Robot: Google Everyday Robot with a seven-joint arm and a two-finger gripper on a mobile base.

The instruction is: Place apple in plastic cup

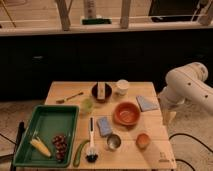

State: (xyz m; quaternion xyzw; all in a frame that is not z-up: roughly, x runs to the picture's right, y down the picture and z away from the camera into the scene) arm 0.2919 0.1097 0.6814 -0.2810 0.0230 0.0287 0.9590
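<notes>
The apple (143,140), small, round and orange-red, sits on the wooden table (160,155) near its front right corner. The plastic cup (88,105), pale yellow-green, stands upright left of centre, beside the green tray. It is far left of the apple, with the orange bowl (126,113) between them. My white arm (190,86) comes in from the right. The gripper (169,116) hangs down at the table's right edge, above and to the right of the apple and apart from it. It holds nothing that I can see.
A metal cup (113,142) stands just left of the apple. There are also a white cup (122,87), a dark bowl with a box (101,92), a blue sponge (104,126), a grey cloth (146,103), a dish brush (91,145) and a spoon (69,97). The green tray (47,120) holds corn (40,146) and grapes (60,145).
</notes>
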